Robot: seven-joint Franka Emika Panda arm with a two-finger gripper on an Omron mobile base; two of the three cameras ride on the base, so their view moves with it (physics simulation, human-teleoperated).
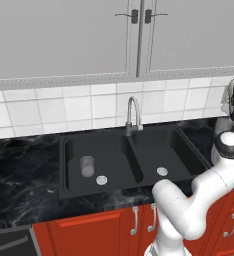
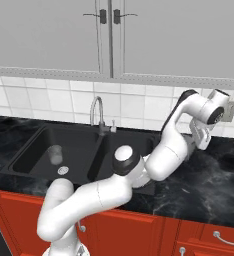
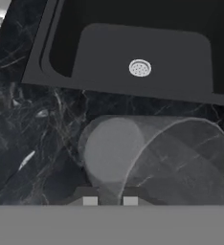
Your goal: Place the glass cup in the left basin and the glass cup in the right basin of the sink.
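One glass cup (image 3: pixel 152 158) fills the lower middle and right of the hand view, lying tilted so that its round base faces the camera at lower centre and its wide rim opens toward the right edge. The gripper (image 3: pixel 110 198) sits at the bottom centre of that view with its two dark tips drawn narrow, closed on the cup's wall near the rim. Beneath the cup is the black marbled bench (image 3: pixel 32 139), and above it, across the top of the frame, lies the right basin (image 3: pixel 181 48) with its round silver drain (image 3: pixel 140 68).

The other glass cup (image 1: pixel 87 166) stands in the left basin (image 1: pixel 114 155), left of centre in the left base view, just beside and up-left of that basin's drain (image 1: pixel 101 180). The sink (image 1: pixel 64 165) spans the middle of the frame, the chrome tap (image 1: pixel 132 115) rising behind its divider. In the right base view the gripper (image 2: pixel 203 137) hangs at the right, over the bench, beyond the sink's right end.
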